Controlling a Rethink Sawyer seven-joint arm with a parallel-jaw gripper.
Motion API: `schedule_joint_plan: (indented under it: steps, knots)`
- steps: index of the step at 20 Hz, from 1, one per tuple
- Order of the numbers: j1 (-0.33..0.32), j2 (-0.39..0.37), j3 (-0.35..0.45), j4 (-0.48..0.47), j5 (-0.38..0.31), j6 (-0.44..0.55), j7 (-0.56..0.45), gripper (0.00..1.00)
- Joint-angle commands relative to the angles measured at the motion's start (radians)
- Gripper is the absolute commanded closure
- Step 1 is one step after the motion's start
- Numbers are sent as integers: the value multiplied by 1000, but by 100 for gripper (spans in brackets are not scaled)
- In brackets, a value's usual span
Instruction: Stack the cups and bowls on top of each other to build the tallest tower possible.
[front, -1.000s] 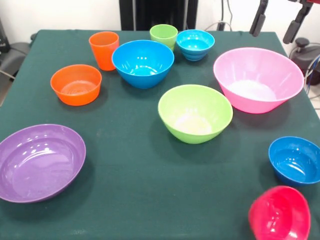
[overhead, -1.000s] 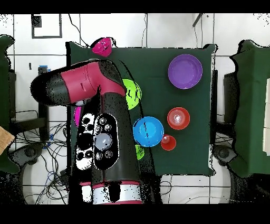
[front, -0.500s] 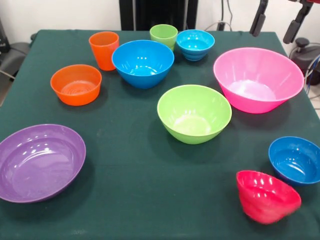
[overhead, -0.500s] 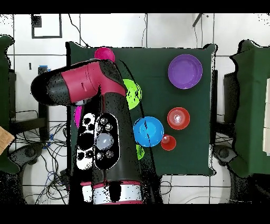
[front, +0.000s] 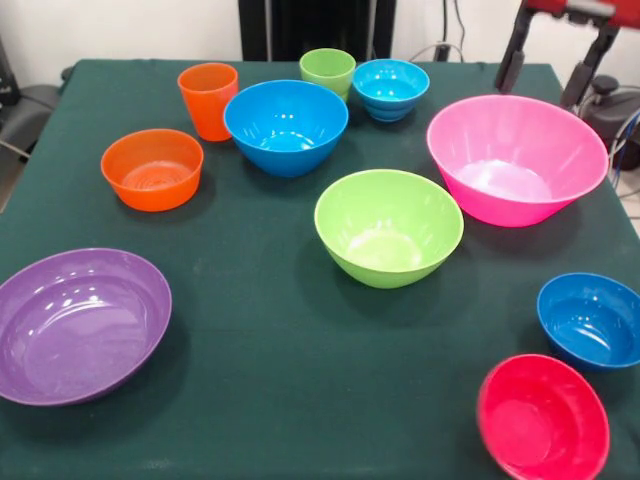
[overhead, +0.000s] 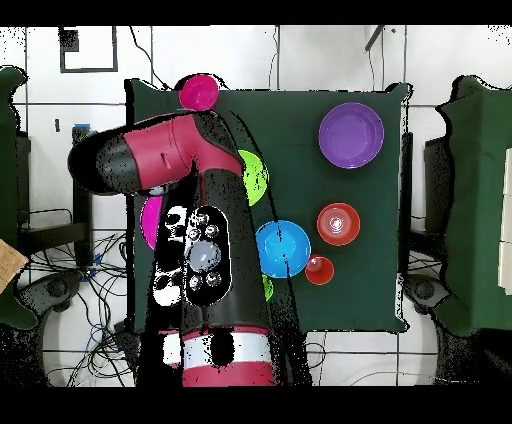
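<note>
Nearest, at the frame's lower right, a small glossy red plastic bowl (front: 543, 418) was seen upright, just below a small dark blue bowl (front: 592, 320). Mid-frame sat a large lime green bowl (front: 389, 226). At the upper right, the gripper (front: 546, 62) was held above the huge pink bowl (front: 517, 158), fingers spread, nothing gripped; 0 pieces were stacked.

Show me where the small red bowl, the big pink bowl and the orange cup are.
Small glossy red plastic bowl (front: 543, 418): front view, on its inner floor.
Huge glossy pink plastic bowl (front: 517, 160): front view, on its inner wall.
Small glossy orange plastic cup (front: 209, 108): front view, on its outer side wall.
</note>
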Motion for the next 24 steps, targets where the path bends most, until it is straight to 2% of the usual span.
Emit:
schedule_joint_plan:
  steps: [1,3,7,14,19,24]
  knots:
    - [-22,188,6,-11,-100,-222,67,0]
    - [-14,221,-18,-22,-140,-313,71,0]
    - [-12,265,-44,-23,-157,-425,69,0]
    - [-15,306,-46,-72,-132,-437,-10,0]
    - [-62,324,5,-73,-113,-437,-65,0]
    - [-103,353,56,-112,-124,-409,-150,0]
